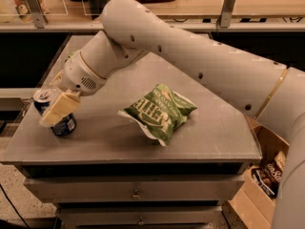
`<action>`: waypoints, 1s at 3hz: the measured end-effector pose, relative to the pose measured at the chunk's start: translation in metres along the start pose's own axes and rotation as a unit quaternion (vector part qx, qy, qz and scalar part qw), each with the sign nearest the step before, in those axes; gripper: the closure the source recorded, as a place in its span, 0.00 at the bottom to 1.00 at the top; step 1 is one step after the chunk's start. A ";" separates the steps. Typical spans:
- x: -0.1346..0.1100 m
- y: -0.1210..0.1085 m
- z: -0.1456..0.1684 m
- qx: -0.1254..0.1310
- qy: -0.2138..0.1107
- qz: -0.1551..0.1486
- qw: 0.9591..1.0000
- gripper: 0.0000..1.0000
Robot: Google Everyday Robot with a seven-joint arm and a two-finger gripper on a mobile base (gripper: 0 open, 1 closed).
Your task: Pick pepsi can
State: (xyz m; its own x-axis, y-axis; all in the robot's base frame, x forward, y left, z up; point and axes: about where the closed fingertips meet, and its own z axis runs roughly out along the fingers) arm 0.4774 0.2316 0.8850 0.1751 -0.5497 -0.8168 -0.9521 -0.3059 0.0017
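The pepsi can [66, 126] is dark blue with a silver top. It stands slightly tilted near the left front corner of the grey table [214, 128]. My gripper [53, 115] is at the can, with its cream-coloured end lying across the can's front and covering its middle. The white arm reaches in from the right and crosses the back of the table.
A green snack bag [159, 112] lies in the middle of the table, right of the can. An open cardboard box [265, 175] with snack packs stands on the floor at the right. Drawers sit below the table's front edge. A counter runs behind.
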 end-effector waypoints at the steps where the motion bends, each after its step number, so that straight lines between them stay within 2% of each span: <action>1: -0.018 0.006 0.008 -0.016 -0.006 -0.035 0.999 0.62; 2: -0.032 0.012 -0.002 -0.029 -0.008 -0.049 0.998 0.87; 3: -0.056 0.014 -0.033 -0.033 -0.015 -0.070 0.997 1.00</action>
State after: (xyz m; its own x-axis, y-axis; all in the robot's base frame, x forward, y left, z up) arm 0.4621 0.2324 0.9498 0.2972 -0.4751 -0.8282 -0.9000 -0.4292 -0.0767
